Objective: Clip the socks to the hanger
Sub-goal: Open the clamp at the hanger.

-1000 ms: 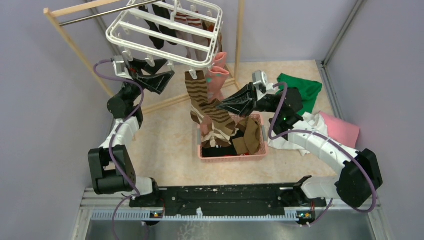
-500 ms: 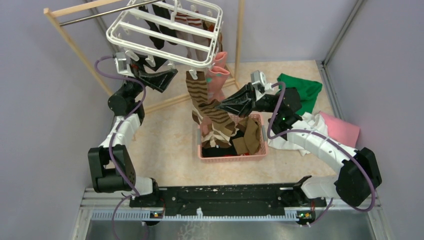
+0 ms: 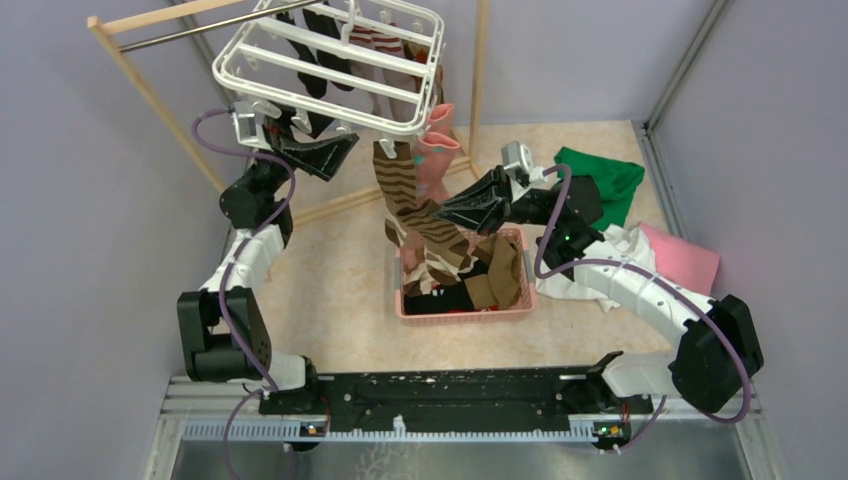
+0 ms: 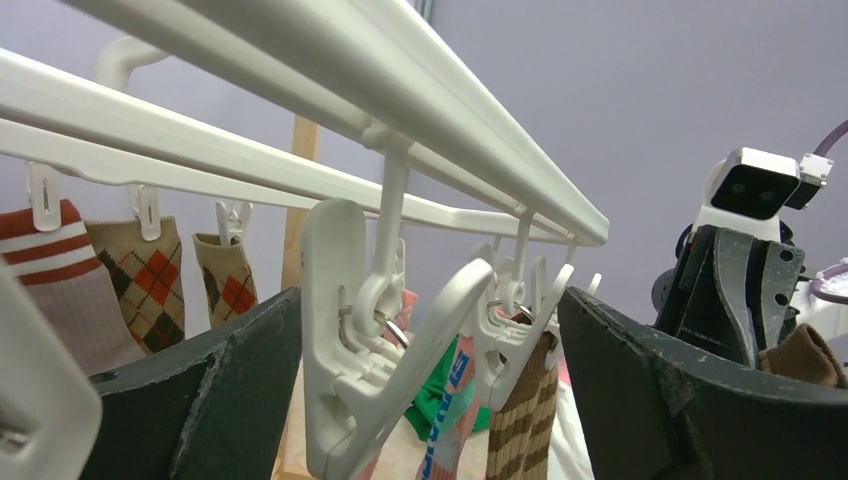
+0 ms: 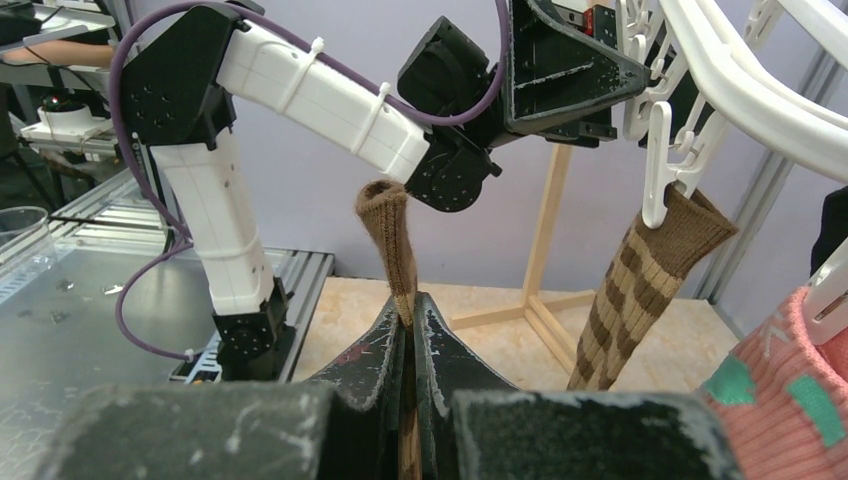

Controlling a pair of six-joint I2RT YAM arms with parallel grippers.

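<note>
The white hanger [image 3: 330,62] hangs from the wooden rack, with argyle socks [image 4: 150,280], black ones, a pink-teal sock [image 3: 437,150] and a brown-cream striped sock [image 3: 398,190] clipped on. My left gripper [image 3: 335,155] is raised under the hanger's near edge. Its jaws stand open on either side of an empty white clip [image 4: 365,340], touching nothing. My right gripper [image 5: 412,305] is shut on a brown striped sock [image 5: 390,235], whose cuff sticks up above the fingertips. It hovers over the basket, right of the clipped striped sock [image 5: 640,280].
A pink basket [image 3: 462,313] on the floor holds more socks. Green [image 3: 605,180], white [image 3: 600,275] and pink [image 3: 680,258] cloths lie at the right. The wooden rack's post [image 3: 478,70] and base bar [image 3: 340,205] stand behind the hanger.
My left gripper has risen a little and closed in on the empty clip at the hanger's edge. The right gripper and its sock have hardly moved.
</note>
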